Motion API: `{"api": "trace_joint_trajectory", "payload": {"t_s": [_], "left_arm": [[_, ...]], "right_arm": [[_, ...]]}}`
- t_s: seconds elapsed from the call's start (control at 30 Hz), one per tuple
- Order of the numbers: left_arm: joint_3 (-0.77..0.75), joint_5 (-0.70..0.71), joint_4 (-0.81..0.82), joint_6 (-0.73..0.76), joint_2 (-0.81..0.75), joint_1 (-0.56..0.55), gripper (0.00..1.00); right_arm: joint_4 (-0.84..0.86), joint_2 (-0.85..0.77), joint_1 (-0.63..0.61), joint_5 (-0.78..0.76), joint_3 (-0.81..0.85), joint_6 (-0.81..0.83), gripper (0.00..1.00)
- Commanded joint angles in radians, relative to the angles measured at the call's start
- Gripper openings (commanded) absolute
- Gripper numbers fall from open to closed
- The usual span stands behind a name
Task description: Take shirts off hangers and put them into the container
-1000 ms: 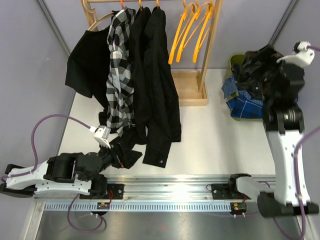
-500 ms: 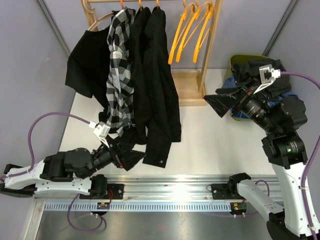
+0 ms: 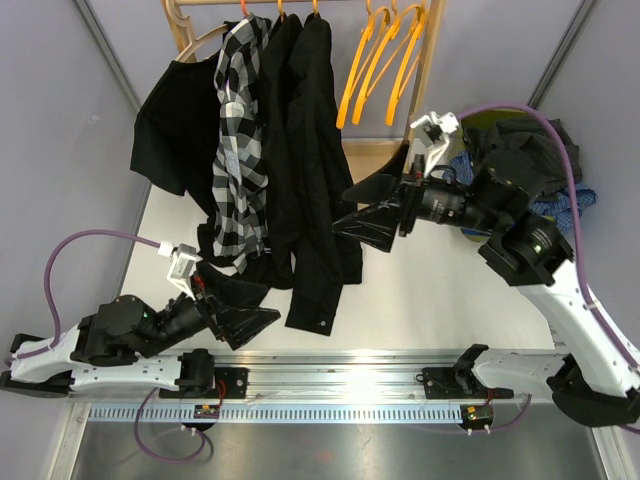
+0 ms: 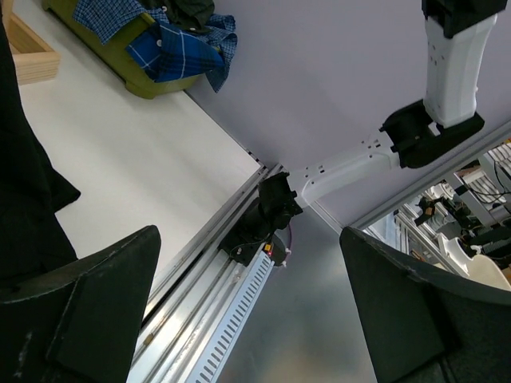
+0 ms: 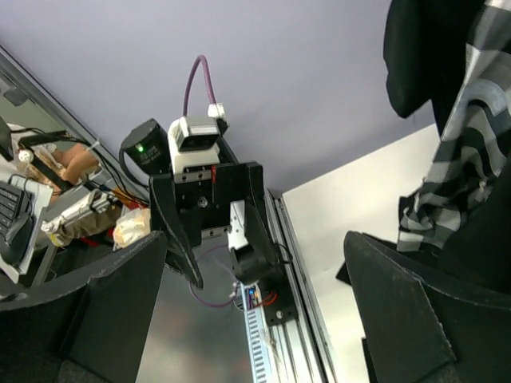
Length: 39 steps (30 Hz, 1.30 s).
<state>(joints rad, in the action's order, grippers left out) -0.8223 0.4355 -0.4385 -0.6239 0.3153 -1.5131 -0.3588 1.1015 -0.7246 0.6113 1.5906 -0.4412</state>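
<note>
White table point(image 3: 430, 270): right gripper point(image 3: 358, 210), fingers apart and empty, has swung from the container point(image 3: 478, 120) at 2 o'clock toward the hanging shirts point(image 3: 310, 150) at 11 o'clock, so the next removal can begin. Left gripper point(image 3: 252, 306), fingers apart, waits at 7 o'clock.

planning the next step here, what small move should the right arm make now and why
Probably ease the right end effector leftward onto the nearest black shirt and close on its edge. Its jaws stand open and empty right beside that shirt, which hangs from its orange hanger and has not yet been taken off, while the container already holds other shirts.
</note>
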Motion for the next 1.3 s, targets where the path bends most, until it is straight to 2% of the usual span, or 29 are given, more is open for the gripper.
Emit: {"api": "trace_joint_trajectory", "payload": {"t_s": [0.0,0.07,0.13,0.17,0.2,0.23,0.27,0.3,0.33,0.37,0.43,0.47,0.57,0.7,0.87,0.93,0.97,1.07,1.13,1.17,1.27], "left_arm": [[-0.014,-0.064,0.049,0.039,-0.008,-0.006,0.99],[-0.014,-0.066,0.047,0.046,-0.022,-0.006,0.99],[-0.017,-0.054,0.035,0.047,-0.033,-0.006,0.99],[-0.018,-0.049,0.026,0.047,-0.036,-0.006,0.99],[-0.023,-0.041,0.015,0.043,-0.036,-0.006,0.99],[-0.028,-0.025,-0.012,0.039,-0.035,-0.006,0.99],[-0.035,-0.015,-0.025,0.038,-0.032,-0.006,0.99],[-0.04,-0.006,-0.037,0.032,-0.027,-0.006,0.99],[-0.044,0.015,-0.063,0.027,-0.025,-0.006,0.99],[-0.054,0.025,-0.074,0.021,-0.021,-0.006,0.99],[-0.064,0.066,-0.121,0.01,-0.015,-0.006,0.99],[-0.069,0.078,-0.137,0.0,-0.012,-0.006,0.99],[-0.087,0.14,-0.203,-0.037,0.001,-0.006,0.99],[-0.083,0.16,-0.235,-0.068,0.01,-0.006,0.99],[-0.046,0.131,-0.22,-0.105,-0.001,-0.006,0.99],[-0.032,0.115,-0.209,-0.114,-0.004,-0.006,0.99],[-0.023,0.111,-0.209,-0.123,-0.007,-0.006,0.99],[-0.009,0.095,-0.206,-0.131,-0.012,-0.006,0.99],[-0.006,0.088,-0.203,-0.132,-0.015,-0.006,0.99],[-0.003,0.089,-0.204,-0.132,-0.018,-0.006,0.99],[0.0,0.092,-0.201,-0.129,-0.024,-0.006,0.99]], "right_arm": [[-0.02,0.063,-0.054,-0.035,0.148,0.09,1.0],[-0.102,0.165,-0.085,-0.112,0.256,0.133,0.99],[-0.273,0.294,-0.171,-0.236,0.46,0.223,1.0],[-0.334,0.341,-0.199,-0.393,0.535,0.254,1.0],[-0.433,0.391,-0.219,-0.462,0.683,0.295,0.99],[-0.481,0.438,-0.272,-0.549,0.762,0.317,0.99],[-0.521,0.533,-0.291,-0.755,0.838,0.356,0.99],[-0.576,0.579,-0.311,-0.853,0.973,0.38,0.99],[-0.594,0.662,-0.329,-0.933,1.032,0.397,0.99],[-0.604,0.694,-0.34,-1.078,1.083,0.432,0.99],[-0.56,0.748,-0.352,-1.207,1.134,0.482,0.99],[-0.531,0.755,-0.354,-1.308,1.125,0.514,0.99],[-0.375,0.745,-0.352,-1.448,1.027,0.571,0.99],[-0.173,0.758,-0.352,-1.504,0.944,0.64,1.0],[-0.029,0.825,-0.342,-1.567,0.965,0.707,0.97],[-0.084,0.853,-0.306,-1.543,1.017,0.639,0.93],[-0.173,0.857,-0.288,-1.494,1.045,0.515,0.91],[-0.226,0.836,-0.213,-1.414,0.972,0.333,0.85],[-0.184,0.83,-0.197,-1.401,0.933,0.326,0.85],[-0.198,0.84,-0.188,-1.347,0.937,0.291,0.84],[-0.311,0.914,-0.151,-1.258,1.069,0.257,0.82]]}}
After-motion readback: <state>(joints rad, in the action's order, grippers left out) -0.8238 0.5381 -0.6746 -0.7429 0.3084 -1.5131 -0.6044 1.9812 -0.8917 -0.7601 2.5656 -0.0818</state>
